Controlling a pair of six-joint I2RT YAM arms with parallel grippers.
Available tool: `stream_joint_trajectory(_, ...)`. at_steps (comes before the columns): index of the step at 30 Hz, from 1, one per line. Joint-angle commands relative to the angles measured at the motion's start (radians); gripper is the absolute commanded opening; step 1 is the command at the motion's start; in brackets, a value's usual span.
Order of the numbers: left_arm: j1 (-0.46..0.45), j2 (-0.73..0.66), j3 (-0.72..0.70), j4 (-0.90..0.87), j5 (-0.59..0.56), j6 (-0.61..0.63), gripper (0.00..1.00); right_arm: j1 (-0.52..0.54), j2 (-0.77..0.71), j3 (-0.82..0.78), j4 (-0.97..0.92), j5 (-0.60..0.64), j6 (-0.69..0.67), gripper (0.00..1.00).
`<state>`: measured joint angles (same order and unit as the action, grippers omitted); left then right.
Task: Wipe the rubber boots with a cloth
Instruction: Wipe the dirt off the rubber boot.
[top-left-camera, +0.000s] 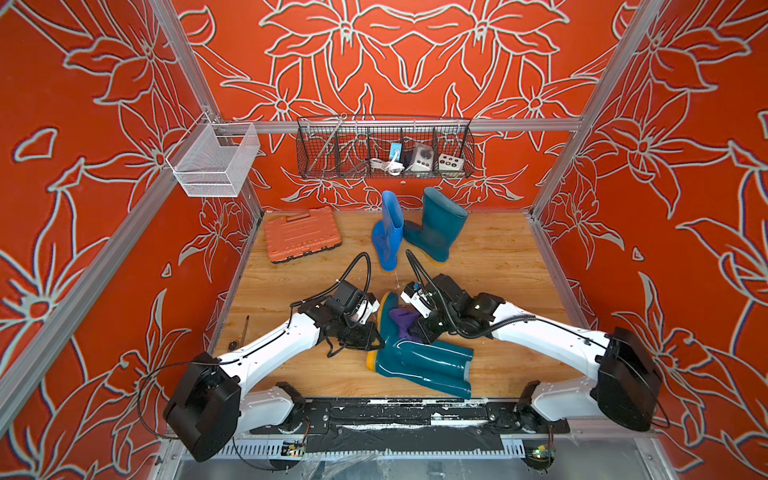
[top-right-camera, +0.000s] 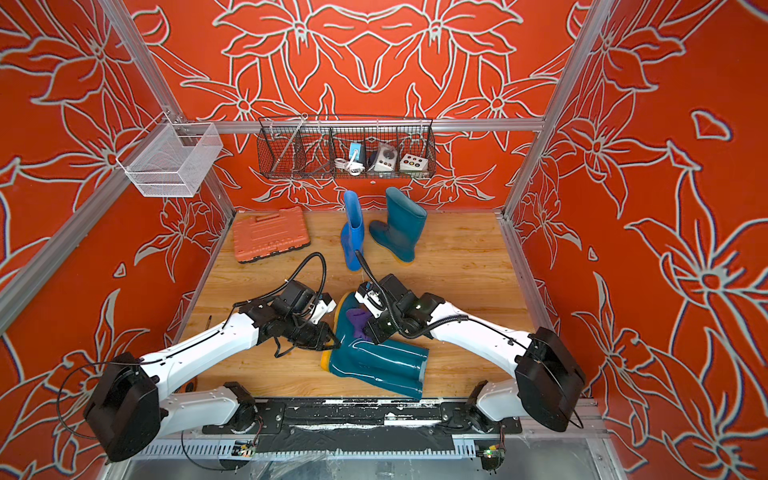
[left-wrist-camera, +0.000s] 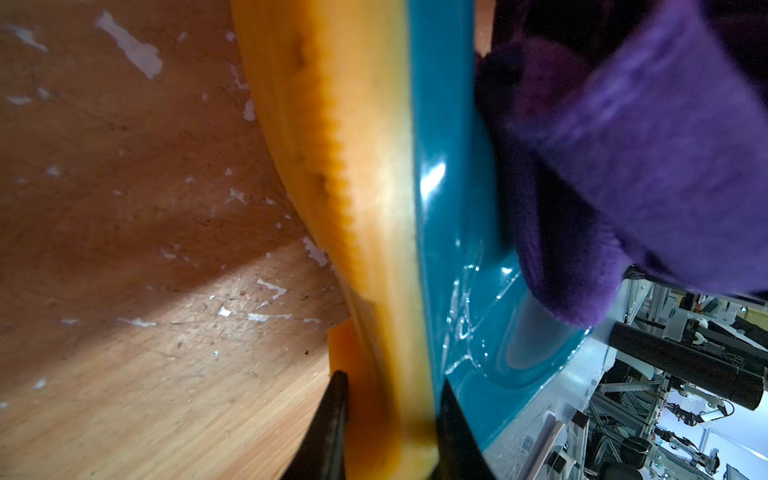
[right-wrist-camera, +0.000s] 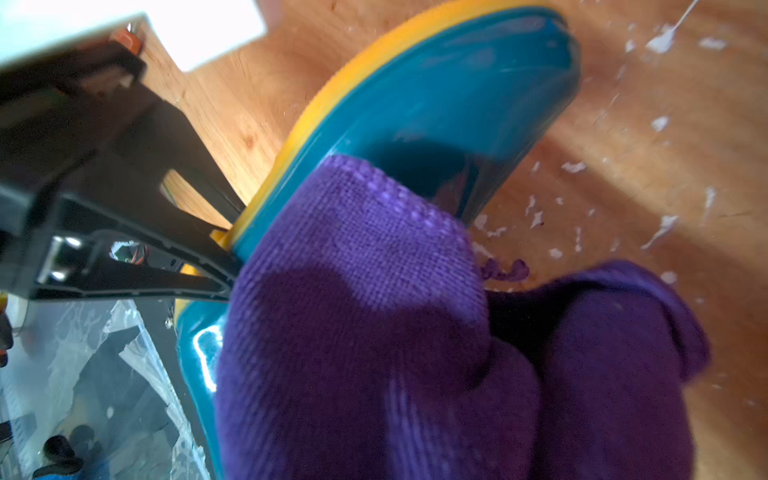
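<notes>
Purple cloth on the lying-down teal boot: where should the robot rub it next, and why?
Probably slide the right claw and its purple cloth along the teal boot toward the toe. The cloth is bunched on the foot part, the left claw pinches the yellow sole to steady the boot, and the toe looks uncovered.

A robot lab cell is shown: a wood floor (top-left-camera: 498, 257) is boxed by an aluminium frame (top-left-camera: 528, 124) and printed walls (top-left-camera: 415, 50); more rigs (left-wrist-camera: 685, 411) are seen beyond.

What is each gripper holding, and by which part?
The left gripper pinches the lying teal boot by its yellow sole edge; right gripper grips the bunched purple cloth.
</notes>
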<state>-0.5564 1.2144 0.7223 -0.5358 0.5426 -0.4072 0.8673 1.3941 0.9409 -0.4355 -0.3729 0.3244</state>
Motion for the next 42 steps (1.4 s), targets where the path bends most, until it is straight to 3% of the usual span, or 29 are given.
stream_joint_trajectory(1,0.006,-0.028,0.038,0.101,0.039,0.016,0.0,-0.026,0.137,0.148,-0.043,0.077,-0.004,0.0)
stream_joint_trajectory(5,0.006,-0.035,0.043,0.104,0.028,0.007,0.0,-0.029,0.335,0.353,-0.009,0.067,-0.01,0.0)
stream_joint_trajectory(8,0.007,-0.041,0.04,0.096,0.022,0.018,0.0,-0.017,0.384,0.369,0.001,0.009,-0.027,0.0)
stream_joint_trajectory(14,0.007,0.019,0.056,0.1,0.011,0.071,0.0,-0.017,0.187,0.045,0.022,0.0,-0.038,0.0)
stream_joint_trajectory(18,0.004,0.103,0.115,0.138,-0.012,0.131,0.0,-0.033,0.018,-0.126,-0.013,0.037,0.024,0.0)
stream_joint_trajectory(21,-0.001,0.206,0.171,0.179,-0.025,0.26,0.0,-0.111,-0.085,-0.174,-0.04,0.072,0.116,0.0)
stream_joint_trajectory(24,0.0,0.294,0.277,0.126,-0.127,0.403,0.0,-0.222,-0.122,-0.18,-0.056,0.074,0.155,0.0)
stream_joint_trajectory(26,-0.001,0.322,0.321,0.12,-0.177,0.477,0.07,-0.259,-0.118,-0.162,-0.072,0.078,0.135,0.0)
stream_joint_trajectory(30,-0.001,0.366,0.382,0.098,-0.263,0.542,0.48,-0.266,-0.074,-0.105,-0.11,0.047,0.068,0.0)
stream_joint_trajectory(32,-0.001,0.333,0.351,0.131,-0.308,0.516,0.57,-0.266,-0.06,-0.09,-0.115,0.022,0.05,0.0)
stream_joint_trajectory(36,0.006,0.182,0.167,0.284,-0.313,0.381,0.64,-0.264,-0.061,-0.063,-0.121,-0.003,0.02,0.0)
stream_joint_trajectory(42,0.013,0.087,-0.081,0.536,-0.216,0.213,0.65,-0.249,-0.015,0.04,-0.152,-0.046,-0.063,0.0)
